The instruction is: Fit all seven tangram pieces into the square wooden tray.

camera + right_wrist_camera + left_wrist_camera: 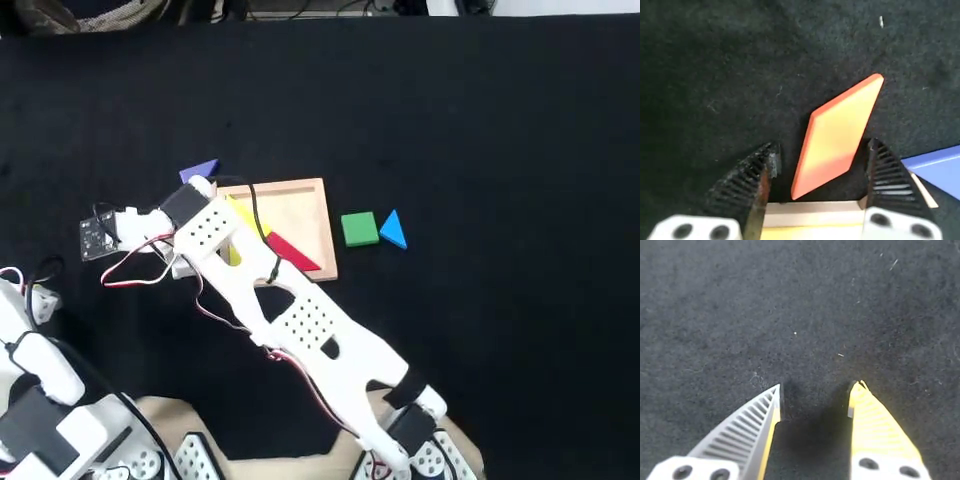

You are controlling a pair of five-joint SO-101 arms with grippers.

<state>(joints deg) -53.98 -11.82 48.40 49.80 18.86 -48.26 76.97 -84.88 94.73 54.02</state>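
Has right gripper (822, 146) wide open astride orange piece (837, 135), gripping nothing. Piece flat on cloth (715, 60), just outside tray (810, 207) rim. Left gripper (815, 387) open, empty. Could skid thin piece into rim on closing.

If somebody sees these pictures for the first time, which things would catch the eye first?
Most striking is the long white arm stretched slantwise over the square wooden tray in the middle of the black cloth. In the right wrist view an orange parallelogram lies flat on the cloth between the tips of the open right tool. To the right of the tray in the high view sit a green square and a blue triangle.
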